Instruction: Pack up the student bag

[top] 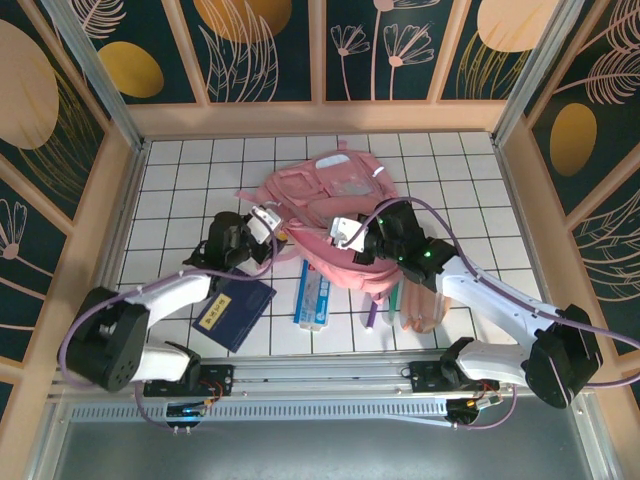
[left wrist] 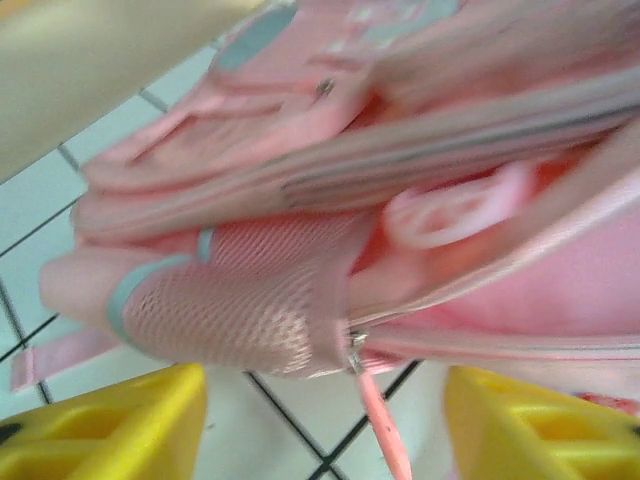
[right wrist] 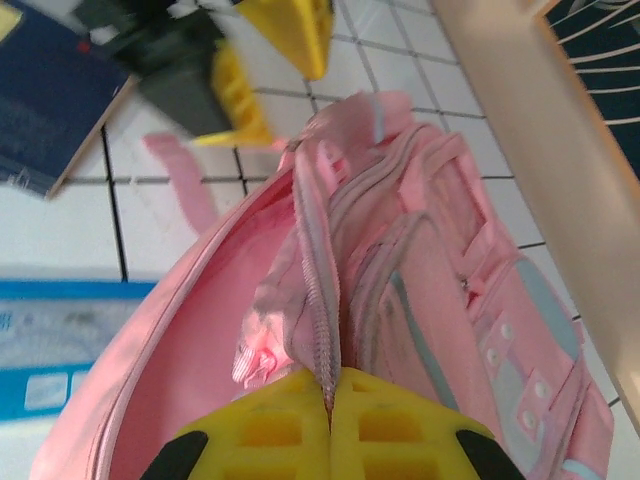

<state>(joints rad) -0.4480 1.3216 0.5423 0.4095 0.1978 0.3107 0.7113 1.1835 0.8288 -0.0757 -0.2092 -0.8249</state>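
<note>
The student bag (top: 335, 195), a large pink backpack, lies mid-table with its main compartment unzipped. My right gripper (top: 350, 236) is at the far rim of its opening. In the right wrist view that gripper (right wrist: 330, 392) is shut on the zipper edge of the student bag (right wrist: 440, 300), holding the opening up. My left gripper (top: 266, 222) sits at the bag's left side. In the left wrist view it (left wrist: 320, 388) is open, its yellow fingers (left wrist: 120, 425) wide apart. The pink zipper pull (left wrist: 382, 425) hangs between them, untouched, below the mesh side pocket (left wrist: 235, 310).
A dark blue book (top: 236, 310) lies near the left arm. A blue-and-white box (top: 314, 291) sits in front of the bag, with a purple pen (top: 373, 314) and a peach pouch (top: 424, 310) to its right. Wooden walls (top: 110, 230) enclose the tiled table.
</note>
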